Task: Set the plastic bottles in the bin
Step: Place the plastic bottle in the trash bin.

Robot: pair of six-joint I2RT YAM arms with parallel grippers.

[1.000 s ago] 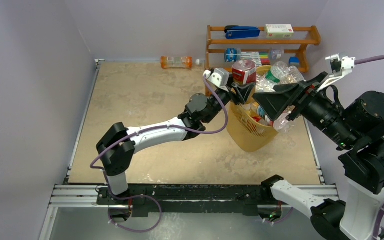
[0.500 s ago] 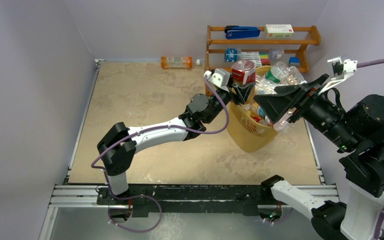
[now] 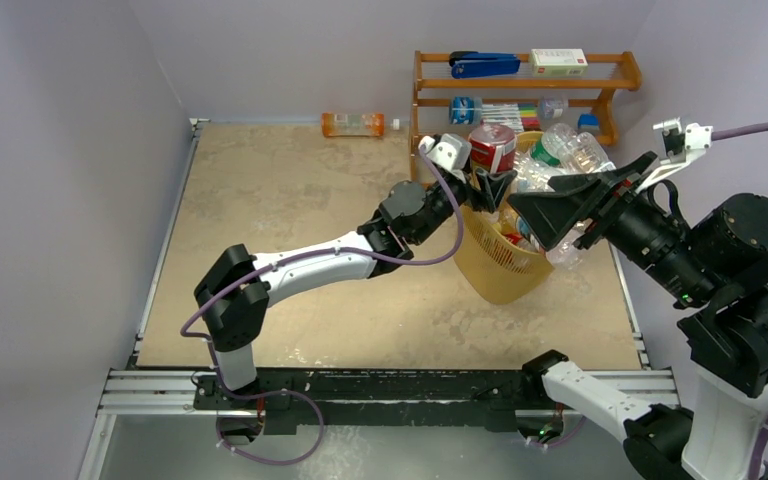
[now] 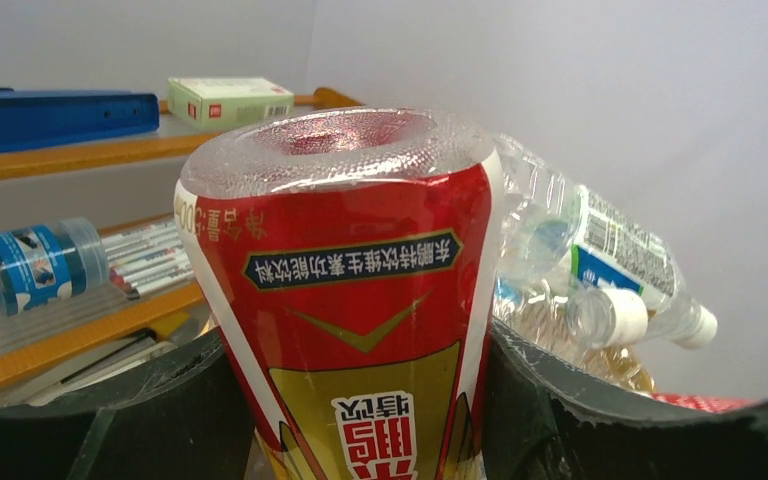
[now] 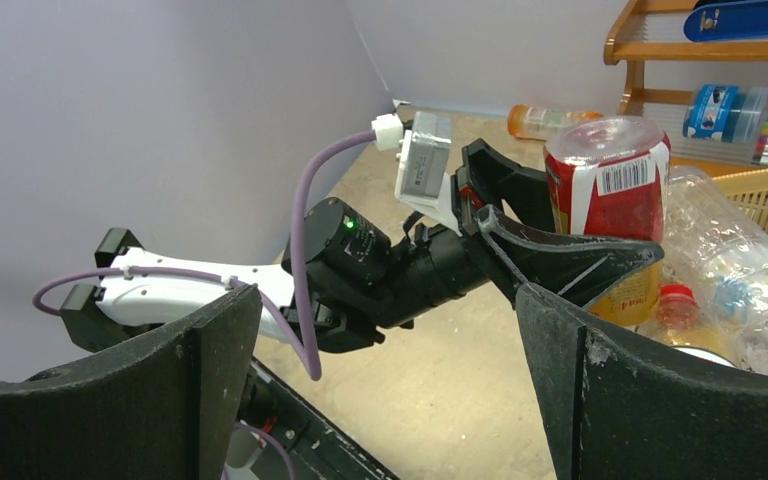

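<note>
Robot lab — test table (image 3: 280,230) w/ plain walls (image 3: 60,150).

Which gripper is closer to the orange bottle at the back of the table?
Left. The left gripper, shut on the red-labelled bottle at the left rim of the bin, sits right of the orange bottle; the right gripper is farther right, over the bin.

Our left arm (image 3: 310,265) stretches low across the desk, forward and to the right. The left gripper (image 3: 490,180) points right and slightly to the back, jaws clamped on a bottle (image 3: 491,147). Our right arm (image 3: 720,250) is raised high and angles left, right gripper (image 3: 538,215) jaws spread wide.
</note>
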